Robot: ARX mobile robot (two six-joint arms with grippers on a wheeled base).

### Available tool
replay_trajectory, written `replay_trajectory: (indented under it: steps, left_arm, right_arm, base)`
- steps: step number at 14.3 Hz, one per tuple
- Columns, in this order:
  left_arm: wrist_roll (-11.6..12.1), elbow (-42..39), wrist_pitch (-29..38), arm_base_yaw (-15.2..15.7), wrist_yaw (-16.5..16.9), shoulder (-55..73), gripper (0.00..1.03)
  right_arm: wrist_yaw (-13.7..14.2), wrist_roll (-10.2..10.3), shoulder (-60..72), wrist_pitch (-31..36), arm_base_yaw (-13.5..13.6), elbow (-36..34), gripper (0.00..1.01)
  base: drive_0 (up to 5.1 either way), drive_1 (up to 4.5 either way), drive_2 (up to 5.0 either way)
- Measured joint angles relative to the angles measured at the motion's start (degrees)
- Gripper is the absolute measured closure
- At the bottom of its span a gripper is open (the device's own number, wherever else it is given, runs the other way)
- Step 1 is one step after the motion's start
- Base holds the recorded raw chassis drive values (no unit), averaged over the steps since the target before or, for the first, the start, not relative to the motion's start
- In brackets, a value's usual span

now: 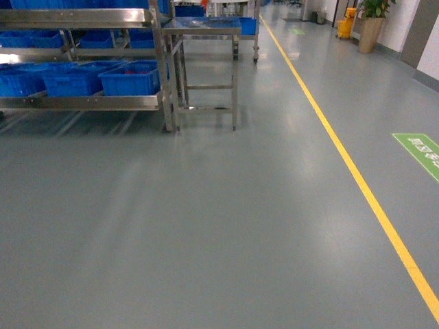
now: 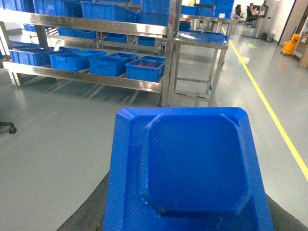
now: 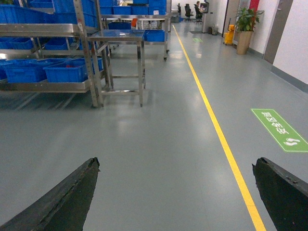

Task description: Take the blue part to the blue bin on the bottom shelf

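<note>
**Blue part in left gripper, shelf well ahead**

Head view: your bottom shelf point(image 1: 89, 103) holds blue bins point(image 1: 130, 79), far left.

Left wrist: the blue part point(image 2: 192, 168) is clamped between the left gripper's point(image 2: 187, 211) jaws.

Right wrist: your right gripper's point(image 3: 175, 192) jaws are wide apart.

Open grey floor point(image 3: 159, 159) is seen ahead of the spread right gripper point(image 3: 175, 192). Farther ahead to its left, passage is blocked by the steel table point(image 3: 120, 38) and bottom shelf point(image 3: 45, 86) packed with blue bins point(image 3: 67, 71).

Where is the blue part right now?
The blue part fills the bottom of the left wrist view, held between the left gripper's dark fingers, with the rack's blue bins ahead.
</note>
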Motion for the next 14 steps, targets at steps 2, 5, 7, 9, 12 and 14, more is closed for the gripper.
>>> replay_trajectory:
  steps: [2,5,7,9,12,14]
  left_arm:
    - [0.00,0.00,-0.02,0.00,0.02,0.00,0.60]
    - [0.00,0.00,-0.04,0.00,0.02,0.00,0.60]
    - [0.00,0.00,0.00,0.00,0.00,0.00,0.60]
    - [0.00,0.00,0.11,0.00,0.04,-0.02,0.60]
    - [-0.02,0.00,-0.15,0.00,0.02,0.07,0.60]
    - [0.00,0.00,-0.20,0.00,0.00,0.04,0.60]
  right_arm:
    - [0.00,0.00,0.00,0.00,0.00,0.00,0.03]
    - [0.00,0.02,0.00,0.07,0.00,0.00,0.03]
    - [0.02,0.00,0.00,0.24,0.00,0.00,0.03]
    - [0.00,0.00,0.00,0.07,0.00,0.00,0.03]
    - [0.00,0.00,0.00,-0.04,0.00,0.00,0.03]
    - [0.00,0.02,0.00,-0.09,0.00,0.00,0.03]
  base:
    - [-0.1,3.99,-4.1]
    - [-0.1,3.97,-4.1]
    - [0.1,4.12,-4.0]
    - [0.1,4.14,-3.9]
    - [0.1,4.16,-3.9]
    - [-0.1,3.97,-4.2]
